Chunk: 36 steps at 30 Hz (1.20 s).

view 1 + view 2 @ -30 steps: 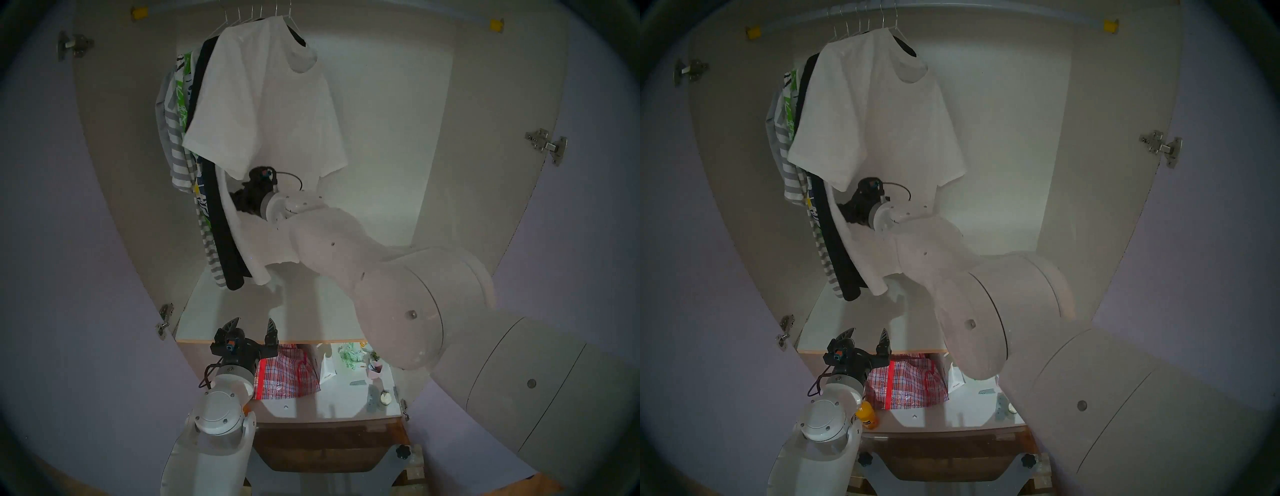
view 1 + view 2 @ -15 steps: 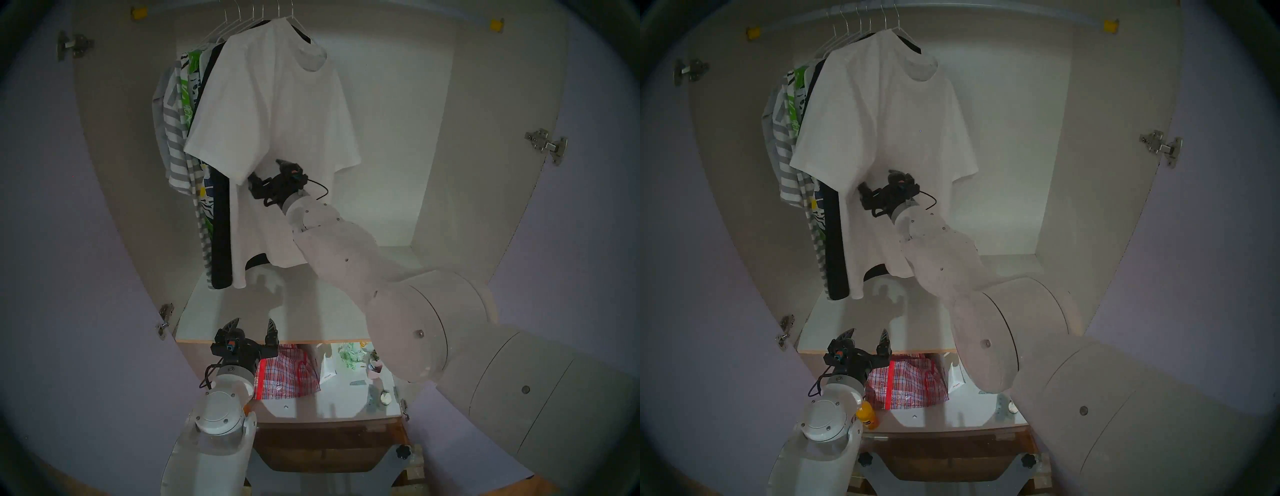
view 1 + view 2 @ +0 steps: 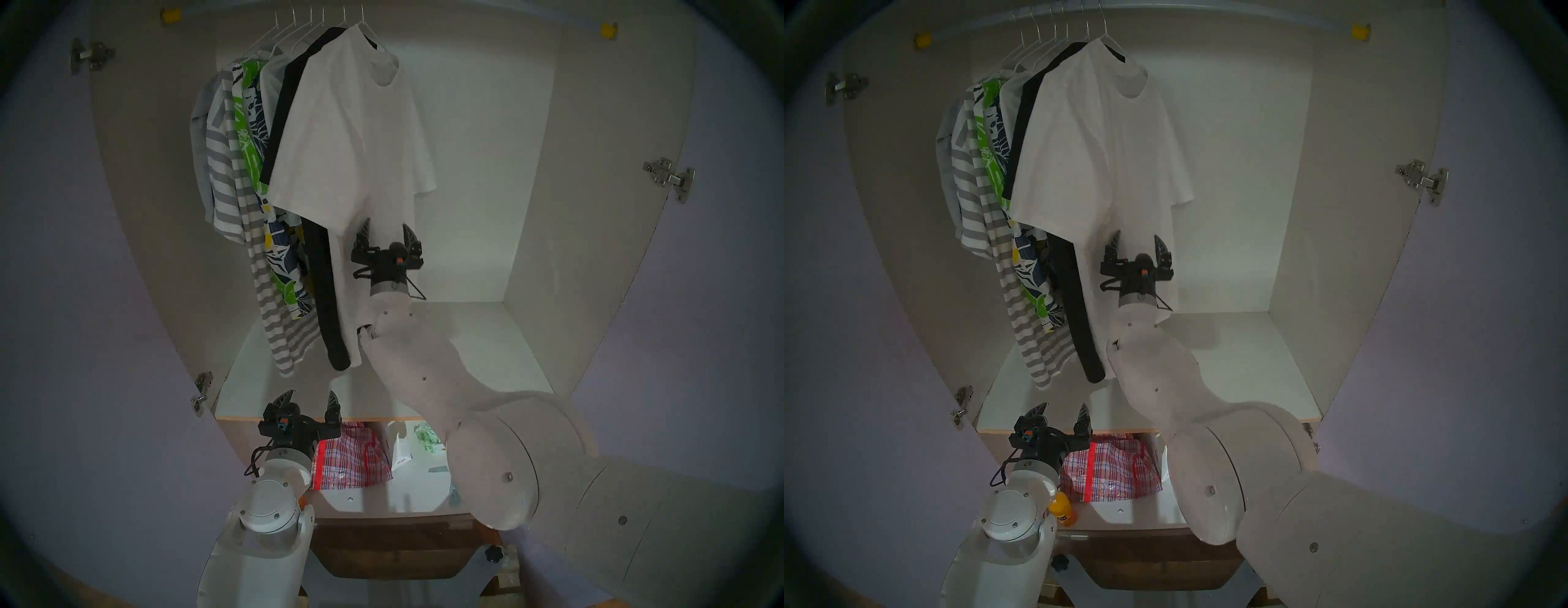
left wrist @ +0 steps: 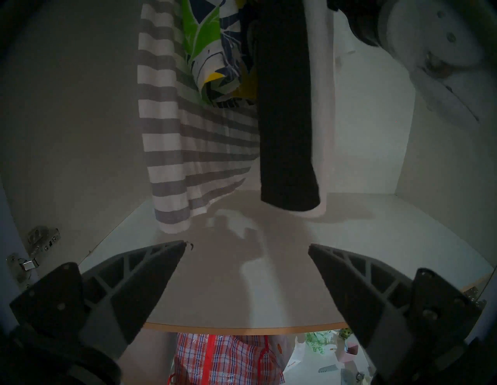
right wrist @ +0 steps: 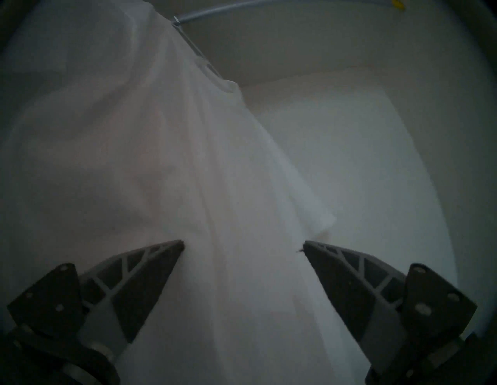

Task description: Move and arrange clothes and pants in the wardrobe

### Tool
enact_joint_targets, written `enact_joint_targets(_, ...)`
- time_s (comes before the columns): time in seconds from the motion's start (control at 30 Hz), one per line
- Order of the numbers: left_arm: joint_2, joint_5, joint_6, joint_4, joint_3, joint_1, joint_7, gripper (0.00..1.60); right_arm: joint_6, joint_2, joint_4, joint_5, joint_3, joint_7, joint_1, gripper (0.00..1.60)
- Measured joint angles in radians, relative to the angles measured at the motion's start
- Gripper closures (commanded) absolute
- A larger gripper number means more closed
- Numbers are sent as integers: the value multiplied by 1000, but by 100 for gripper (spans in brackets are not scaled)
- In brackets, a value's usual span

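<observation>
2 spread grippers (image 3: 385, 231) (image 3: 309, 400), seemingly 6 garments (image 3: 297, 170)

six clothes (image 3: 339, 170) hanging, wardrobe (image 3: 530, 170) open

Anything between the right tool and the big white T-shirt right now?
Nothing visible. The right tool is open, pointing up right in front of the white T-shirt. In the right wrist view only its fabric lies between the fingers.

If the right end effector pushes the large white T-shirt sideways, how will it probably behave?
The large white T-shirt is probably floppy: it drapes in soft folds. It hangs on a thin wire hanger, so it would likely swing or slide on the rail. The open right end effector would probably dent cloth first.
</observation>
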Motion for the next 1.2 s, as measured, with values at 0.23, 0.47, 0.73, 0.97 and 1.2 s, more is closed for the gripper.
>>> enact_joint_targets(0.23,1,-1,0,1,1,0,0,0,-11,42,-127,-32,-16,-139,-63,0)
enact_joint_targets(0.47,3,-2,0,0,2,0,0,0,64,156,-372,-50,-49,-97,-107,0)
enact_joint_targets(0.73,5,-4,0,-1,3,0,0,0,349,290,-582,45,-67,170,-115,0)
enact_joint_targets(0.97,8,-6,0,-3,4,1,0,0,582,330,-480,294,-85,406,11,0)
enact_joint_targets(1.2,9,-8,0,-3,5,0,1,0,797,293,-269,310,-92,522,127,0)
